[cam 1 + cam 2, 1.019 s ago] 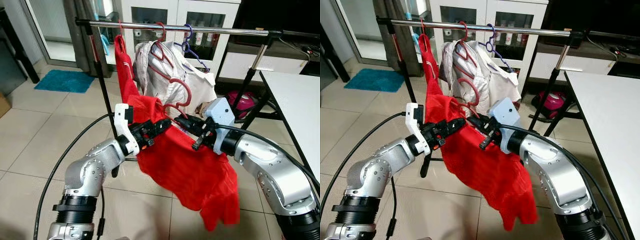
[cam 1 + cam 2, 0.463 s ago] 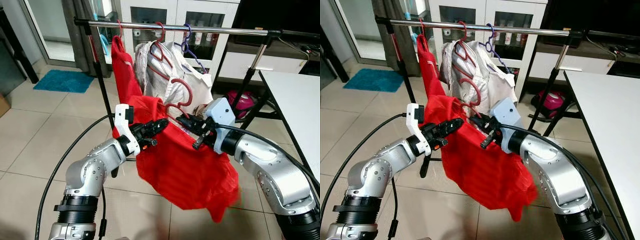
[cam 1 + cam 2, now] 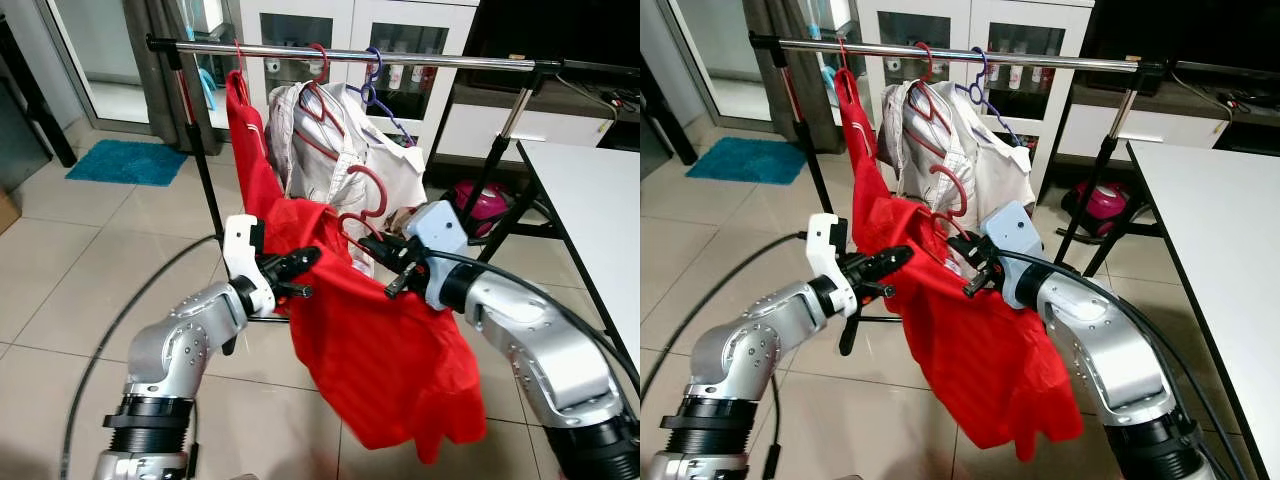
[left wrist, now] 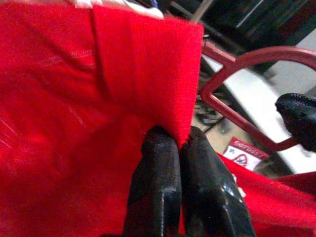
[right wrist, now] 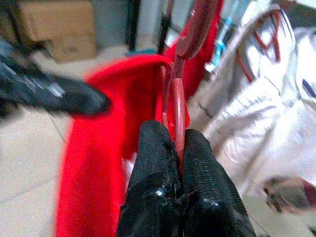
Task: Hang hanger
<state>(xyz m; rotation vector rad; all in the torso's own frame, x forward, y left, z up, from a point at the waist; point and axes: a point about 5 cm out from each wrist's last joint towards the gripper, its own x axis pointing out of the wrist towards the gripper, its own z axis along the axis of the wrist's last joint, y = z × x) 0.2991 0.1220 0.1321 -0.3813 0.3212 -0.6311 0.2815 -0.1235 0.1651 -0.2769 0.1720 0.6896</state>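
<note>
A red garment hangs over a red hanger in front of the clothes rail. My right gripper is shut on the hanger's lower bar, seen close up as the red hanger between the right gripper fingers. My left gripper is shut on a fold of the garment near its collar; the left wrist view has the red cloth pinched in the left gripper. The two grippers are close together, well below the rail.
On the rail hang a white shirt on a red hanger, a purple hanger and a red cloth. A white table stands at the right, with a pink object on the floor behind. A blue mat lies far left.
My left gripper has moved only slightly with the cloth. The garment's lower end has shifted a little and hangs about as low as before. The right gripper has barely moved.
</note>
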